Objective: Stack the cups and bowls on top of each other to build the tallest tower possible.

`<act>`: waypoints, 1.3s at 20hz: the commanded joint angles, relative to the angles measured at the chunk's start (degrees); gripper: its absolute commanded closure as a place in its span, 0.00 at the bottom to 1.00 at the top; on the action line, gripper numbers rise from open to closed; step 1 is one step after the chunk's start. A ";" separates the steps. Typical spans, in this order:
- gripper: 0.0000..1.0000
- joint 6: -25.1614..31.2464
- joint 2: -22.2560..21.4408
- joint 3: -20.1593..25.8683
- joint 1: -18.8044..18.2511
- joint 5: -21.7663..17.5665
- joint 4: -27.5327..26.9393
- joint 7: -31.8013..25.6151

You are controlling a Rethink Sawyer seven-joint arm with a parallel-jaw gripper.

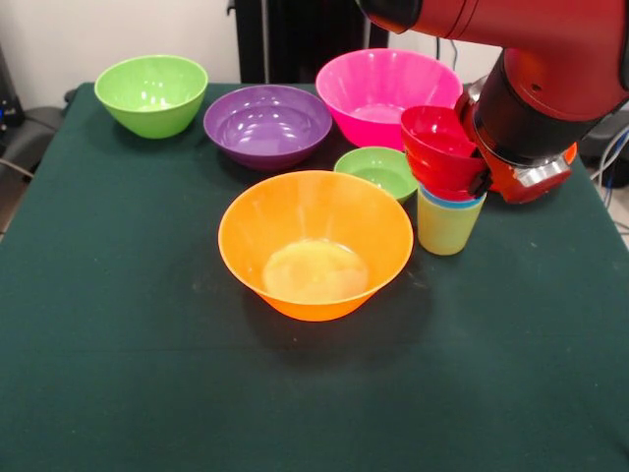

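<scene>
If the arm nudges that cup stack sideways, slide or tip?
Probably tips. The tower rests on one narrow yellow-green cup, with a blue cup rim above; the gripper holds the wider red bowls. The red bowls lean left. The green cloth likely grips the base, favouring tipping over sliding. The glossy plastic pieces probably shift easily.

We note a dark green tabletop [118,374], a pale wall [118,29] behind, and cables [611,157] at the right edge.
</scene>
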 commanded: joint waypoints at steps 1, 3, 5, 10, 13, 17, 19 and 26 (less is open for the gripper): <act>1.00 -4.24 0.91 3.39 0.45 -0.04 6.78 5.84; 1.00 -4.18 0.72 3.45 0.31 0.14 7.09 5.77; 1.00 -4.34 0.47 3.60 0.36 0.39 7.60 5.81; 1.00 -4.95 -0.53 4.13 0.35 1.30 9.56 5.70; 1.00 -5.58 -1.13 4.29 0.63 1.94 10.93 5.98; 1.00 -6.66 -1.80 4.35 1.30 2.54 12.49 6.46; 1.00 -7.31 -2.13 4.47 1.82 3.05 13.24 7.07; 1.00 -8.92 -2.60 4.55 3.80 5.22 14.42 9.00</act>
